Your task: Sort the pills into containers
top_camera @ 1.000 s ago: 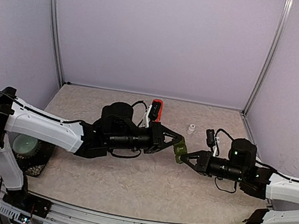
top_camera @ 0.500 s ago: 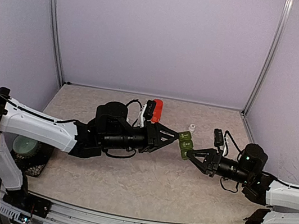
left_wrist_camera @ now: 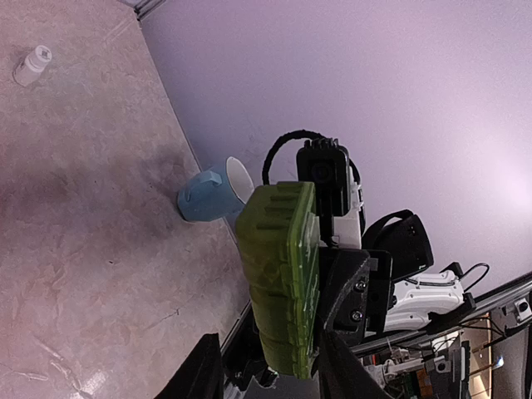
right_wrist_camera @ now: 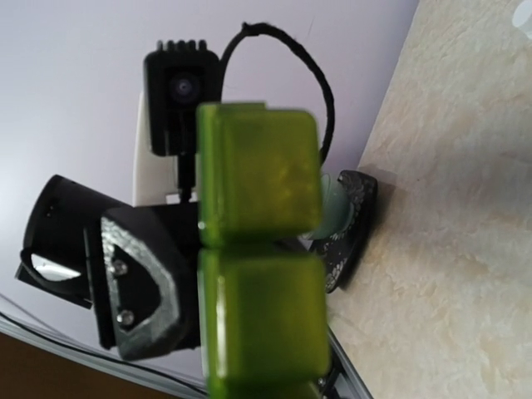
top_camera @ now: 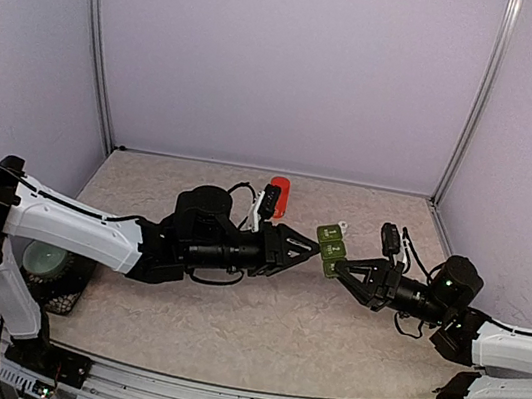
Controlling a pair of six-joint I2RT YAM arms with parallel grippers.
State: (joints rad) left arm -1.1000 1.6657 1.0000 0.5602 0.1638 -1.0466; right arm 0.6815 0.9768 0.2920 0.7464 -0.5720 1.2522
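The containers are a green strip of joined square compartments with shut lids, hanging in the air mid-table between the two arms. My right gripper is shut on the strip's near end. In the right wrist view the containers fill the middle. My left gripper points at the strip from the left, open. In the left wrist view the containers lie between the left gripper's parted fingers, with a gap on the left side. No pills show in any view.
A small white bottle stands on the table toward the back, and an orange-red object lies behind the left arm. A pale blue mug sits near the right arm. A pale bowl on a dark mat is at front left.
The left gripper's jaws have parted from the strip. The right gripper has lifted the strip up and slightly back, and the left arm has barely moved.
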